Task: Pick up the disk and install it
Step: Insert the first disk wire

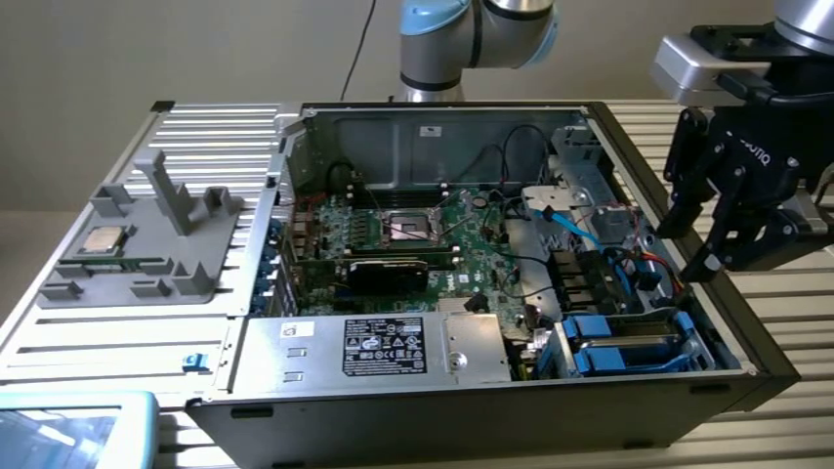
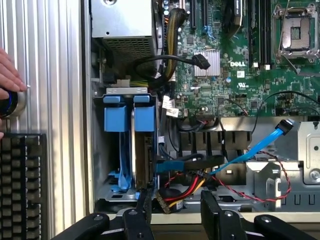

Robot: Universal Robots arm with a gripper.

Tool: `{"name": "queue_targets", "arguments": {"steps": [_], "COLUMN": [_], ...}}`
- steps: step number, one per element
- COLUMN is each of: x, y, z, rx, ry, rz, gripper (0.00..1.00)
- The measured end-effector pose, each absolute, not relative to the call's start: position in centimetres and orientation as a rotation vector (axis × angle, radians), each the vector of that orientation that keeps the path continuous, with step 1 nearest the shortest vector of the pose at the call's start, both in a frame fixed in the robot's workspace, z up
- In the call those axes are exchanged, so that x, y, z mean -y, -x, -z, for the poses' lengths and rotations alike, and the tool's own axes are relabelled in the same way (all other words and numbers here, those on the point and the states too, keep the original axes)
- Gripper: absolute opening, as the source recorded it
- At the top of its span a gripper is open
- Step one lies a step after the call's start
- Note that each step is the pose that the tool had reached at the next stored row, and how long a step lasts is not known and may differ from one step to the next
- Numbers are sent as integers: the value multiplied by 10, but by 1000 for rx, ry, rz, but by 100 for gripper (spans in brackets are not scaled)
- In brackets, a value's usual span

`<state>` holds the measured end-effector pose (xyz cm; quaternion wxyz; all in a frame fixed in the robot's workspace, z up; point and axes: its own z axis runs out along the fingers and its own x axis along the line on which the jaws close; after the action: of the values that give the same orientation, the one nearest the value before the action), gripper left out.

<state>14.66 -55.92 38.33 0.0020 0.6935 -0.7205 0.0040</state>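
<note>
The disk (image 2: 143,150) stands on edge in the drive cage of the open computer case, its blue bracket (image 2: 144,117) at the end that faces the power supply, and an empty blue bracket (image 2: 115,120) sits beside it. In the exterior view the blue brackets (image 1: 623,344) sit at the case's front right corner. My gripper (image 2: 177,212) hovers just past the cage, by the red and yellow wires. Its black fingers (image 2: 213,210) are open with nothing between them. In the exterior view the gripper (image 1: 690,252) hangs over the case's right wall.
A silver power supply (image 1: 378,347) with a black label fills the case front, with the green motherboard (image 1: 417,234) behind it. A blue cable (image 2: 260,145) crosses near the cage. A grey fixture (image 1: 144,244) holds a small chip (image 1: 104,239). A hand (image 2: 9,75) rests beside a keyboard (image 2: 22,185).
</note>
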Motion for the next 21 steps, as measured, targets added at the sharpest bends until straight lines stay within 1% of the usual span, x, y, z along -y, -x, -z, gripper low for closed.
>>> {"name": "queue_targets", "arguments": {"steps": [10,21], "x": [545,544], "y": [-146,-136], "z": [-365,-355], "rx": [2265,2339], "ry": [-2172,-2091], "rz": [-11,-11], "gripper": [52,52]}}
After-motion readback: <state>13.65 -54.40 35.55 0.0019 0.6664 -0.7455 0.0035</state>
